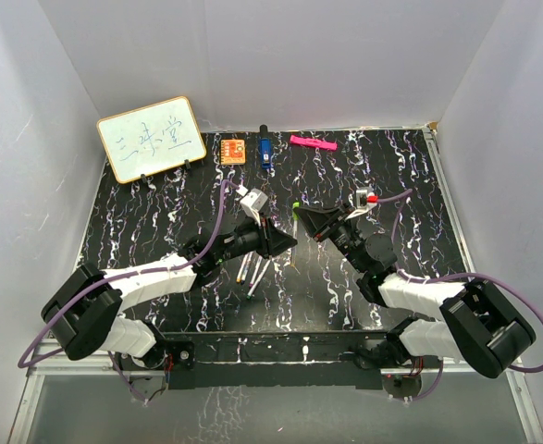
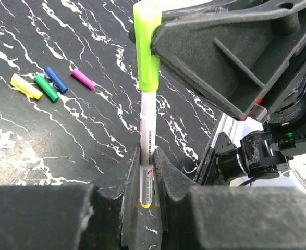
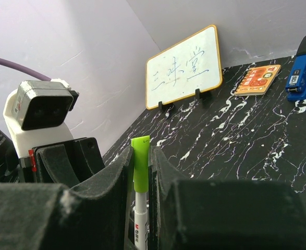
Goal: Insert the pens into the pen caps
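A white pen (image 2: 148, 122) is held tight by its bottom end in the left hand (image 2: 146, 162), above the surface (image 2: 64, 135). The green cap (image 2: 147, 47) is squeezed in the right hand (image 3: 141, 157) and is set over the pen's tip. Next, they likely must be pushed together straight.

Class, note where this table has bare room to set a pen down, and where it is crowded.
Bare: between whiteboard and left gripper; right of pink bar, behind right gripper. Crowded: the middle, around the loose pens.
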Controlling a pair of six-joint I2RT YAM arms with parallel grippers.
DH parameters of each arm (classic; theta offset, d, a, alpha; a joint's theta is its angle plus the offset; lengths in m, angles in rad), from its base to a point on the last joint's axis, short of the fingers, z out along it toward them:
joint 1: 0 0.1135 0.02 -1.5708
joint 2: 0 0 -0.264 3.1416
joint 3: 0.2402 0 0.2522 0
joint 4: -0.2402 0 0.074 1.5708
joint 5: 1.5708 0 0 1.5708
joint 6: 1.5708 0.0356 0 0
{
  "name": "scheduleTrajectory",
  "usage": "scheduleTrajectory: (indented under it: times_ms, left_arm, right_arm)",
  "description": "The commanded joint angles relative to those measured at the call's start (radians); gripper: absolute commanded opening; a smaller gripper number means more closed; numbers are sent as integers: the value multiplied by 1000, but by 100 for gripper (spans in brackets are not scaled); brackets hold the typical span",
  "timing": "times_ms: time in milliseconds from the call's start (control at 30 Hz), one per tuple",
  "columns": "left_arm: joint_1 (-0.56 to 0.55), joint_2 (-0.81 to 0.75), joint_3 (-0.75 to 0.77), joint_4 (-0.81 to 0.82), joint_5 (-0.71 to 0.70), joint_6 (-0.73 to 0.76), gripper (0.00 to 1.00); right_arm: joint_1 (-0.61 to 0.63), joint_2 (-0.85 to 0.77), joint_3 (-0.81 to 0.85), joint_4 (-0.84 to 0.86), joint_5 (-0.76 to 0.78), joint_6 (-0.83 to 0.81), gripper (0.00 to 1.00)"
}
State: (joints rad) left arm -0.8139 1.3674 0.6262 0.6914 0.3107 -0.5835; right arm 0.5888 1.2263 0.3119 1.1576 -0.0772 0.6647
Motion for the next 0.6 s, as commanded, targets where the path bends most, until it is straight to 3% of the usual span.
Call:
scheduleTrajectory:
  times_ms: [0,300,567]
  left_arm:
    - [-4,-16,33,58,-31,7,0]
    - [-3,-24,52,78,-83,11,0]
    - [-4,-53,96,70,-189,93,0]
  right_arm:
    - [7,-2,-9,67,-13,6,0]
    - [16,-12,-20,23,-28,-2,0]
    - [29,-10,5,-160,-12,-43,0]
